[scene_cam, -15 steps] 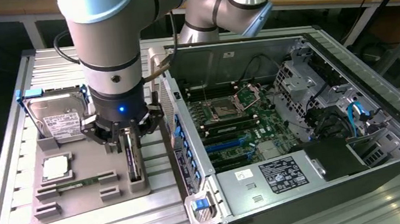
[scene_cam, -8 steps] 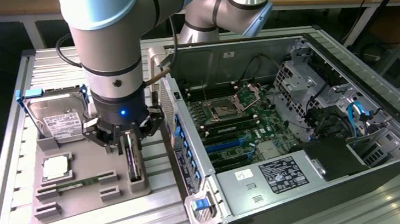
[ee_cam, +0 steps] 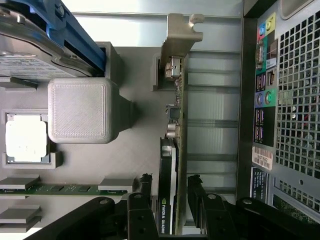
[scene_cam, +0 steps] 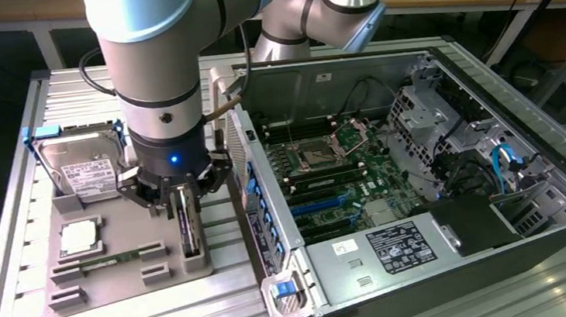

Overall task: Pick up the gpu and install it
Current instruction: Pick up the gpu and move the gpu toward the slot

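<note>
The end effector (scene_cam: 185,205) was released, its fingers straddling the gpu (scene_cam: 190,234) without clamping it. The card stood on edge in a gray fixture (scene_cam: 119,287), lower left of the exterior view. It looked stiff, light and fragile, and its flat faces seemed the safest place to hold it.

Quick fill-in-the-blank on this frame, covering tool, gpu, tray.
The tool straddles the gpu, jaws ___.
The gpu stands on its ___ in the gray tray.
The hard drive in the same tray has a ___ frame.
Missing: open; edge; blue.
</note>
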{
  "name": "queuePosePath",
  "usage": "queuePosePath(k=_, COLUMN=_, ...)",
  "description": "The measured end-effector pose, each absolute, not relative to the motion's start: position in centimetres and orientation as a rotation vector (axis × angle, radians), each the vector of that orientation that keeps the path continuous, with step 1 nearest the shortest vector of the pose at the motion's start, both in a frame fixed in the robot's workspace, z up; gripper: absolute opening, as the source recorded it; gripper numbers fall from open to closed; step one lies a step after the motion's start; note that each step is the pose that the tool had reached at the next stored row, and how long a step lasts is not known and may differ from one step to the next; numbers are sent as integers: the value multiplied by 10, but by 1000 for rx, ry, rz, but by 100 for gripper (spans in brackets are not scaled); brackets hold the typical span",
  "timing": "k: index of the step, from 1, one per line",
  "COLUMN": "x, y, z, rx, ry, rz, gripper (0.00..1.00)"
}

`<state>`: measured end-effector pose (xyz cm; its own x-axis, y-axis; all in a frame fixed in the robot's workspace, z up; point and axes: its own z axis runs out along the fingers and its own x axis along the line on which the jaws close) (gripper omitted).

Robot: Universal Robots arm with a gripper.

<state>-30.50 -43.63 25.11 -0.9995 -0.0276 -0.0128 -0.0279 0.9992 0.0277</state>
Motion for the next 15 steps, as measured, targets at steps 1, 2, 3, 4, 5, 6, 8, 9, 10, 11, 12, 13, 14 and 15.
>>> queuePosePath(k=1, x=-305, y=-436, z=251, rx=-43, ry=3129, rz=43, gripper=42)
queuePosePath(k=2, x=-305, y=-436, z=251, rx=-43, ry=3129, rz=43, gripper=42)
queuePosePath(k=3, x=-305, y=-436, z=251, rx=-43, ry=3129, rz=43, gripper=42)
queuePosePath(k=4, x=-305, y=-436, z=251, rx=-44, ry=3129, rz=41, gripper=42)
queuePosePath(k=5, x=-305, y=-436, z=251, rx=-43, ry=3129, rz=32, gripper=42)
queuePosePath(k=6, x=-305, y=-436, z=251, rx=-43, ry=3129, rz=28, gripper=42)
queuePosePath(k=8, x=-305, y=-436, z=251, rx=-44, ry=3129, rz=28, gripper=42)
queuePosePath(k=9, x=-305, y=-436, z=251, rx=-44, ry=3129, rz=28, gripper=42)
queuePosePath(k=10, x=-305, y=-436, z=251, rx=-44, ry=3129, rz=28, gripper=42)
queuePosePath(k=11, x=-305, y=-436, z=251, rx=-44, ry=3129, rz=28, gripper=42)
queuePosePath(k=12, x=-305, y=-436, z=251, rx=-43, ry=3129, rz=28, gripper=42)
queuePosePath(k=13, x=-305, y=-436, z=251, rx=-44, ry=3129, rz=28, gripper=42)
queuePosePath(k=14, x=-305, y=-436, z=251, rx=-44, ry=3129, rz=28, gripper=42)
queuePosePath(k=15, x=-305, y=-436, z=250, rx=-44, ry=3129, rz=28, gripper=42)
